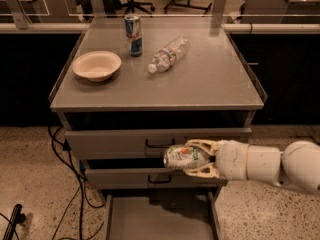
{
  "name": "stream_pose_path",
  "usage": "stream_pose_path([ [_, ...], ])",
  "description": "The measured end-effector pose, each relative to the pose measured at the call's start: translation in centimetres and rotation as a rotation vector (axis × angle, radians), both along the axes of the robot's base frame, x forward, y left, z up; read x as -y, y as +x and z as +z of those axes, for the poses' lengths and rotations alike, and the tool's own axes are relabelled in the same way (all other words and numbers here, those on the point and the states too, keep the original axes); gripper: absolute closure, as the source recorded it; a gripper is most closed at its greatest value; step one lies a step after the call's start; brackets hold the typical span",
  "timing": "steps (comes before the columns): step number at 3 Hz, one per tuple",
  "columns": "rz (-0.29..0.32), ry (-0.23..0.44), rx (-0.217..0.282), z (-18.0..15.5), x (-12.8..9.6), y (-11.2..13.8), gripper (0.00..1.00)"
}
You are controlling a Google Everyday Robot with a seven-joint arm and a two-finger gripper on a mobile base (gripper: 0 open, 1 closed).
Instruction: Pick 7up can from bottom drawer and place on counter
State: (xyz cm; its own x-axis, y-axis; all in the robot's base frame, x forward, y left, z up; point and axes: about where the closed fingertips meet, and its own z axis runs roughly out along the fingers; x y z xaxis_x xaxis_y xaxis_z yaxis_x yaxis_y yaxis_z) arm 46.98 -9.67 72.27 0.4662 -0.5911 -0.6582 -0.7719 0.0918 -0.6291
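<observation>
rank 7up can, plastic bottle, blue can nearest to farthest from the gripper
1. 7up can, held in the gripper above the bottom drawer.
2. plastic bottle, lying mid-counter.
3. blue can, upright, back left.

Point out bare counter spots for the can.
Free on the counter: right half beyond the bottle, front strip before the bowl. Crowded: back left, with bowl, tall can, bottle. Gripper holds the 7up can over the bottom drawer.
</observation>
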Motion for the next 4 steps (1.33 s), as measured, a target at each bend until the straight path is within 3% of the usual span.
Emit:
stream_pose_path([
  [1, 0.029, 0.069, 0.005, 9.2, 1.9, 3.5, 1.0],
  [2, 0.028, 0.07, 0.005, 9.6, 1.9, 3.8, 1.0],
  [3, 0.021, 0.077, 0.003, 13.0, 1.8, 6.2, 1.0],
  [4, 0.006, 0.059, 0.0, 17.0, 1.7, 11.7, 1.0],
])
